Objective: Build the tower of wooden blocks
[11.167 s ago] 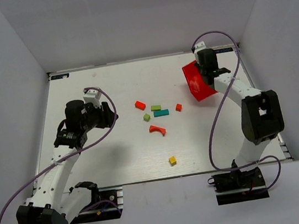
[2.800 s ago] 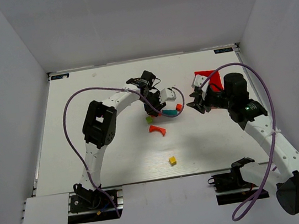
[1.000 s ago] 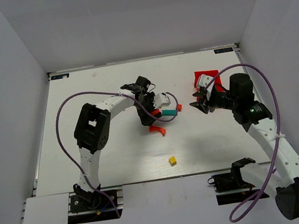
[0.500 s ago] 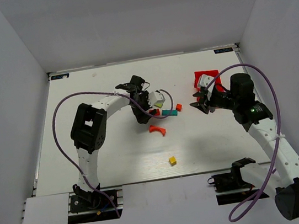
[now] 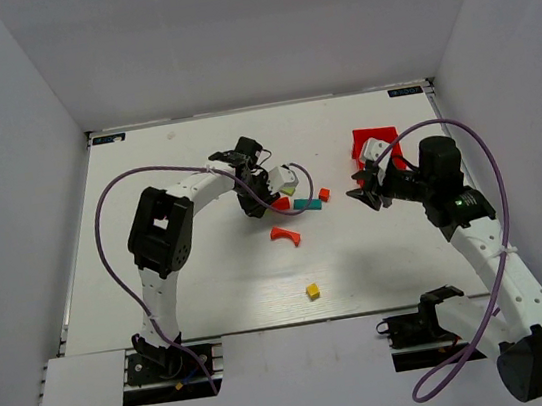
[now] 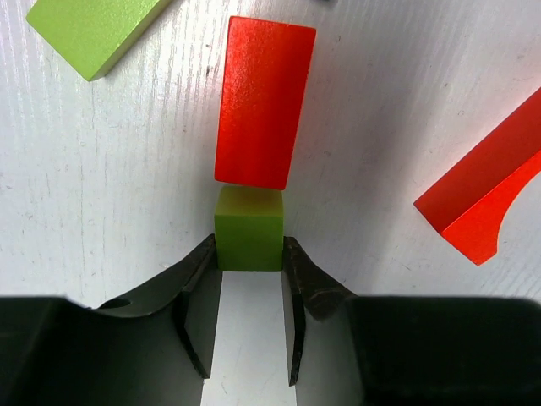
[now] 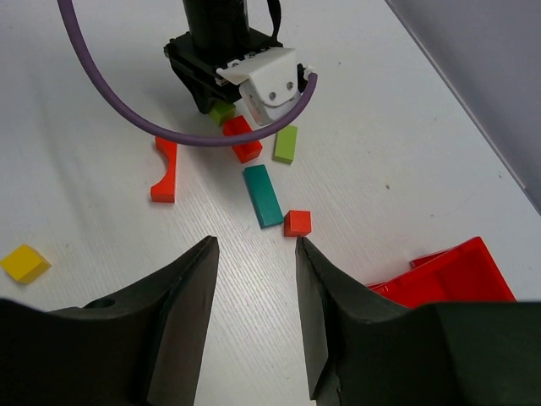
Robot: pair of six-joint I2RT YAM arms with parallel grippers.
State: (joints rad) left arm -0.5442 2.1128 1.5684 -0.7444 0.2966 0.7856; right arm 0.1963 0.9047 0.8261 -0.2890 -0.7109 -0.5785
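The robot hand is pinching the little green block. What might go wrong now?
1. The left hand grips the green cube only near its closest edge, with just the fingertips, so the cube may slip out or twist when lifted.
2. The red bar touches the cube's far side, so lifting or dragging the cube might nudge the bar out of place.

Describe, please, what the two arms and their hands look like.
Both the left arm and right arm have white links and black joint housings, each with a looping purple cable. The left hand and right hand are black and two-fingered.
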